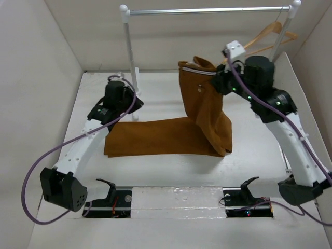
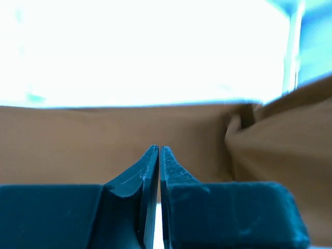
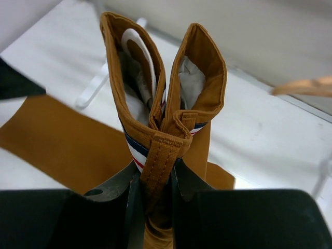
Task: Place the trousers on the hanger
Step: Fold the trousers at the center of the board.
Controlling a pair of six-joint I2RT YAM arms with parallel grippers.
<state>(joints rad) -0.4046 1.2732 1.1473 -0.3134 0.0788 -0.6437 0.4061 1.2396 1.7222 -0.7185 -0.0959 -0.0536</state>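
The rust-brown trousers (image 1: 161, 137) lie with their legs flat across the table, and the waist end is lifted upright at the back right. My right gripper (image 1: 217, 78) is shut on the waistband at a belt loop (image 3: 155, 155); the striped inner band and pale lining show above the fingers (image 3: 116, 189). The light-tan wooden hanger (image 1: 270, 32) hangs from the rail's right end, behind the right arm, and its tip (image 3: 306, 85) shows at the right edge of the right wrist view. My left gripper (image 1: 132, 101) hovers by the legs' far left edge, shut (image 2: 158, 149), with brown cloth (image 2: 78, 145) beyond and nothing between its fingers.
A silver rail (image 1: 207, 10) on white posts (image 1: 129, 46) spans the back of the table. White walls enclose the table on the left, back and right. Two black brackets (image 1: 111, 194) sit at the near edge.
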